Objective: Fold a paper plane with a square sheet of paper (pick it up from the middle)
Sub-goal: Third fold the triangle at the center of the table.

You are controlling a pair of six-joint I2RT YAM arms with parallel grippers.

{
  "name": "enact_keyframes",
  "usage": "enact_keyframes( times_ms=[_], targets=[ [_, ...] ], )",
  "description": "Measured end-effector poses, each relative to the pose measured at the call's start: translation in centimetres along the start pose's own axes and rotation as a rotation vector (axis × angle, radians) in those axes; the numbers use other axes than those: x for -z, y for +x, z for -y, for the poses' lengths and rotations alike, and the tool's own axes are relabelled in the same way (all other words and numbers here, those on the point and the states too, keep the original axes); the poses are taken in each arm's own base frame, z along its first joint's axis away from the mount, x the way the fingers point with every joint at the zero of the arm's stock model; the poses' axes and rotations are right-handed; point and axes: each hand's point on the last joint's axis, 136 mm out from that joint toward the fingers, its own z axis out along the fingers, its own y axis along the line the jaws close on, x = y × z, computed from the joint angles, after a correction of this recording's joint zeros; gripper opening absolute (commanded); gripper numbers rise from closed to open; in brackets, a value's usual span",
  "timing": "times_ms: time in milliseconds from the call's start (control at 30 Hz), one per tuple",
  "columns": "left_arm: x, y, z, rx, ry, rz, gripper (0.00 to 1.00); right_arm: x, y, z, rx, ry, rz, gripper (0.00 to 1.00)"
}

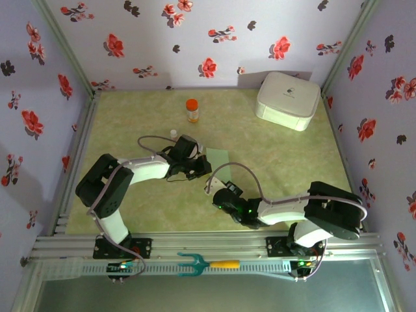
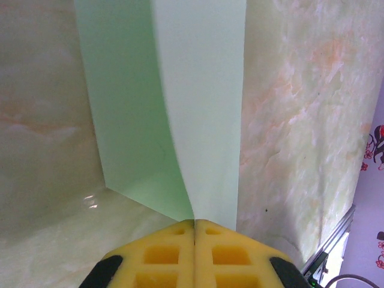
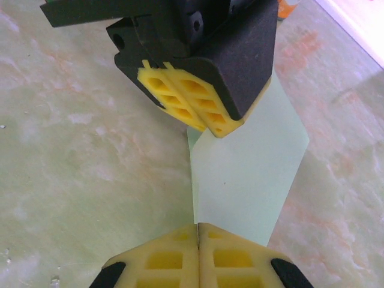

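The square sheet of paper (image 1: 219, 158) is pale mint green and lies mid-table, bent along a fold into two flaps. My left gripper (image 2: 194, 222) is shut on the paper (image 2: 201, 108) at the fold's near end, and one flap slopes away to the left. From the opposite end my right gripper (image 3: 198, 226) is shut on the same fold of the paper (image 3: 252, 180). The left gripper (image 3: 210, 128) shows just beyond in the right wrist view. From above, the left gripper (image 1: 204, 168) and right gripper (image 1: 212, 187) nearly meet. No pointed paper plane shape shows.
An orange-capped bottle (image 1: 192, 110) stands behind the paper with a small white cap (image 1: 173, 133) near it. A white rounded box (image 1: 288, 99) sits at the back right. A teal fork-shaped tool with a yellow handle (image 1: 203, 264) lies on the front rail.
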Motion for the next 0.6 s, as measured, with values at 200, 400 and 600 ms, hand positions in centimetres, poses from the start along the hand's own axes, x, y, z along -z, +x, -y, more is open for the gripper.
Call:
enact_keyframes(
  times_ms=[200, 400, 600],
  targets=[
    [0.5, 0.0, -0.2, 0.001, -0.021, 0.011, 0.21, 0.3, -0.3, -0.7, -0.035, -0.076, -0.021, 0.03],
    [3.0, -0.9, 0.1, -0.025, -0.063, 0.082, 0.35, 0.7, -0.7, -0.4, -0.218, -0.23, -0.05, 0.02],
    [5.4, -2.1, 0.0, -0.041, -0.104, 0.152, 0.36, 1.0, -0.9, 0.0, -0.423, -0.379, -0.085, 0.02]
  ],
)
